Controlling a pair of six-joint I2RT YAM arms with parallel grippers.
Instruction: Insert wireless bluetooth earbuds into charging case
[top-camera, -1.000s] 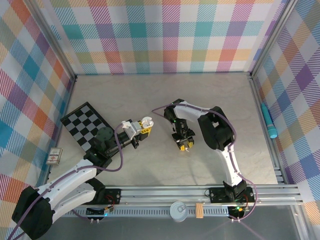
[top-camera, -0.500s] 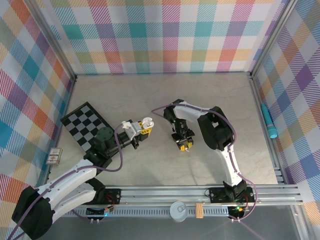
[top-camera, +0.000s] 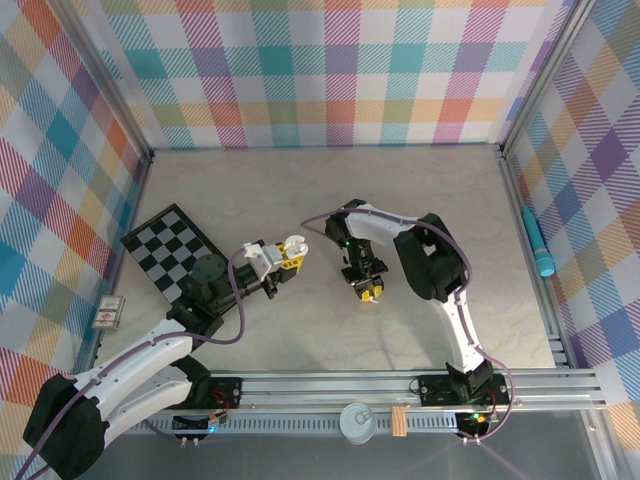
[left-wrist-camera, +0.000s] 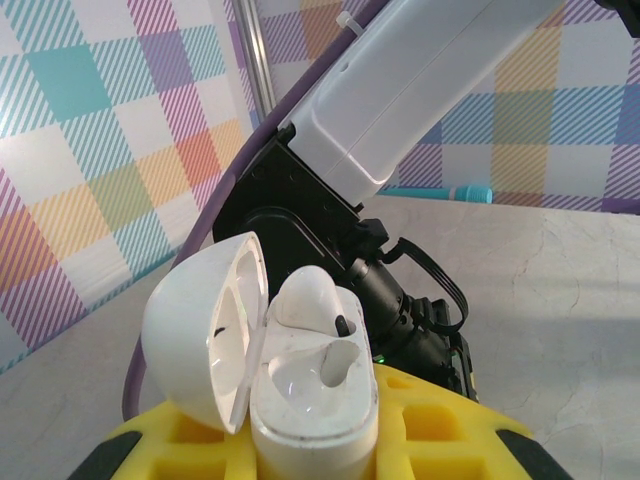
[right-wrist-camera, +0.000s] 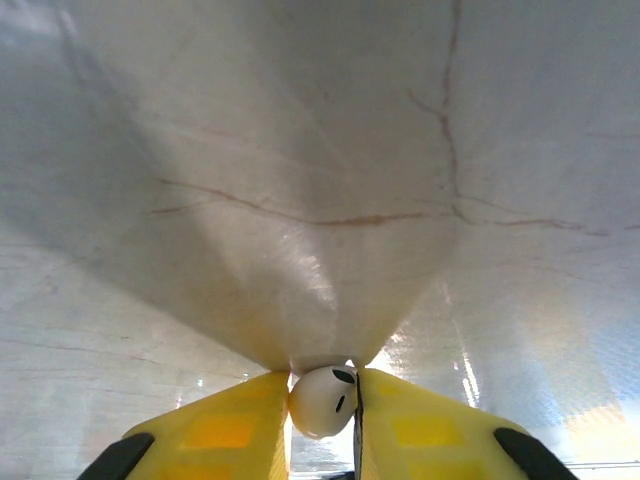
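Note:
My left gripper (top-camera: 290, 252) is shut on a white charging case (left-wrist-camera: 312, 395), held upright with its lid (left-wrist-camera: 205, 335) swung open to the left. One white earbud (left-wrist-camera: 310, 298) sits in the far slot; the near slot is bare. My right gripper (top-camera: 368, 291) points down at the tabletop, a short way right of the case. Its yellow fingers (right-wrist-camera: 215, 432) are shut on a second white earbud (right-wrist-camera: 323, 401), right at the table surface. In the left wrist view the right arm's black wrist (left-wrist-camera: 400, 310) stands just behind the case.
A black and white checkered board (top-camera: 172, 248) lies at the left. A teal pen-like stick (top-camera: 538, 243) rests on the right rail, and a small card (top-camera: 109, 313) lies at the foot of the left wall. The pale marble table (top-camera: 320, 190) stretches to the plaid back wall.
The right gripper has stayed in place. The left arm and the case have not moved.

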